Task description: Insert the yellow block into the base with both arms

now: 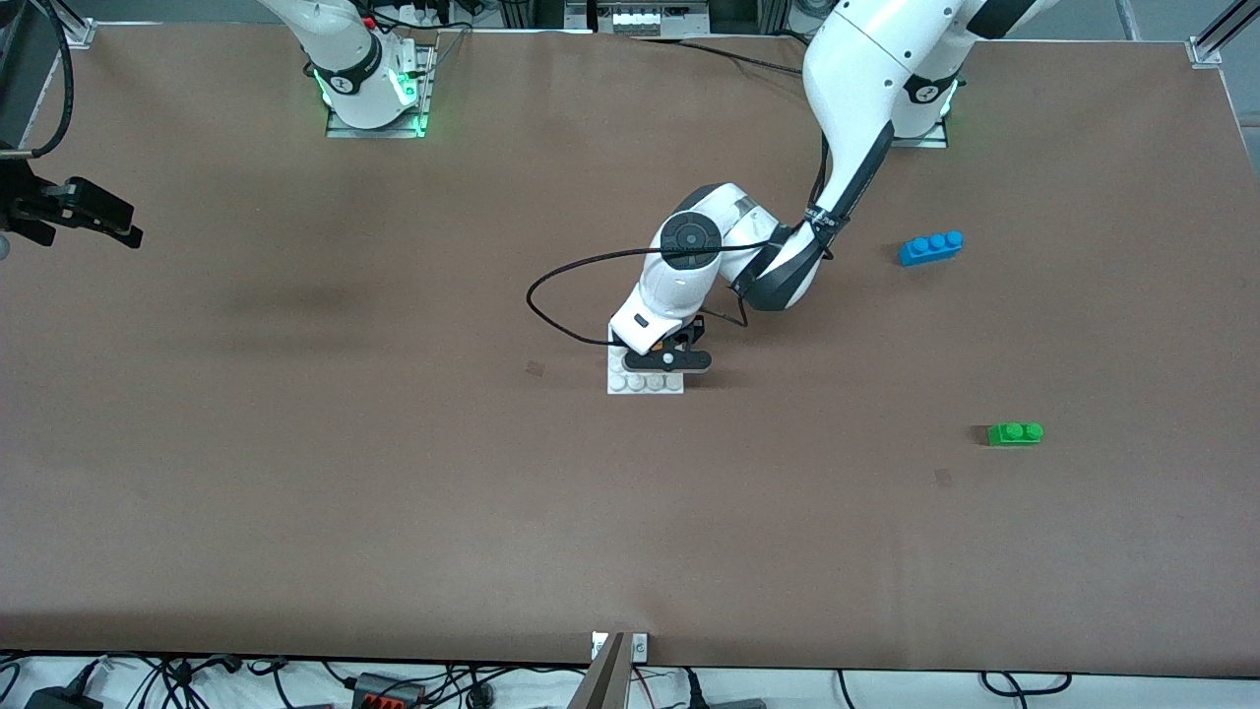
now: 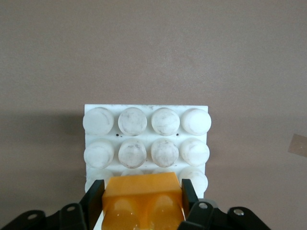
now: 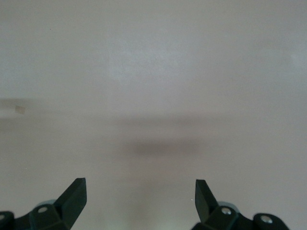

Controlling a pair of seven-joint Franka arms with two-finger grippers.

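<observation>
You're looking at a brown table (image 1: pixel 394 492) under even light, with cables (image 1: pixel 197 679) along its near edge.

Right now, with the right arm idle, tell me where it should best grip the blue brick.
Probably the blue three-stud brick's two long side walls, coming straight down: it lies flat, studs up, alone on the table, so its narrow width likely suits the open right end effector.

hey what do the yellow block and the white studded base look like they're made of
Yellow block: most likely molded plastic, smooth and slightly glossy, with even orange-yellow color and rounded studs, gripped in the left gripper.

Base: apparently hard white plastic, duller in finish; its round stud tops show grey scuffing and smudges, suggesting wear. Neither shows grain or weave, so plastic is the best guess.
</observation>
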